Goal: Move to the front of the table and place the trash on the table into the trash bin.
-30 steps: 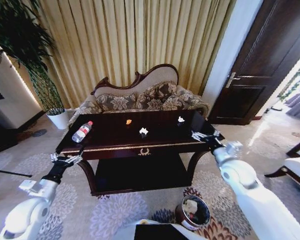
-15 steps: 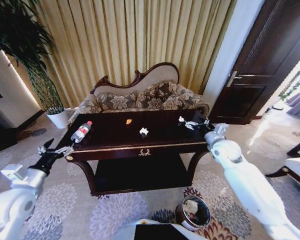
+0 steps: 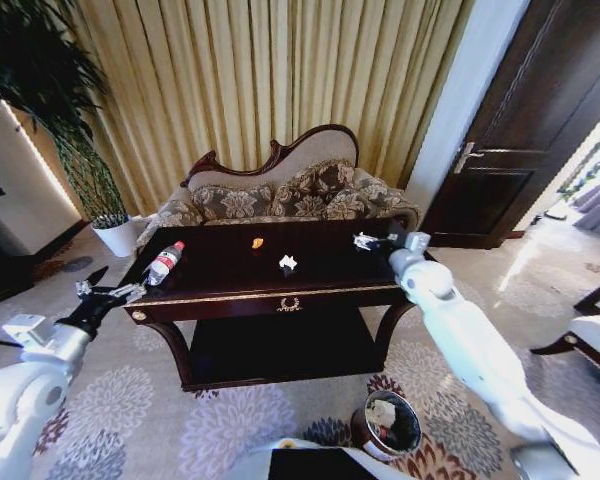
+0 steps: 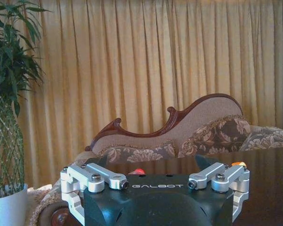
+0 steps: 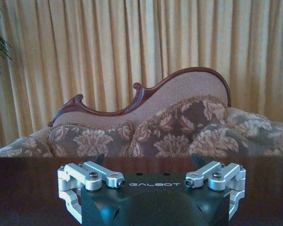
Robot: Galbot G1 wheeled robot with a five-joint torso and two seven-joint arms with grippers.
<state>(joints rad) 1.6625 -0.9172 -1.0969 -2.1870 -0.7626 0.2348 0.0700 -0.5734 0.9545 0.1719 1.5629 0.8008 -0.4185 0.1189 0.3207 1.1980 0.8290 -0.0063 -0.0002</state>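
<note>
Head view: right hand (image 3: pixel 368 241) open over table (image 3: pixel 280 290) nr whitish bit (image 3: pixel 360 238).

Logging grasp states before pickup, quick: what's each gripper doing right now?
Left gripper: open, empty, off the table's left corner near the bottle.
Right gripper: open, empty, at the small white scrap.

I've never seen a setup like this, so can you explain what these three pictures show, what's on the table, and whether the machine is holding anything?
It is a two-armed robot. One picture looks down from its head; the other two come from cameras on its wrists, facing a sofa. On the dark table lie a bottle, a paper scrap, an orange piece and a whitish bit. The right gripper is at that bit; the left gripper hangs by the table's corner. Both are open, holding nothing. A bin stands on the floor.
</note>
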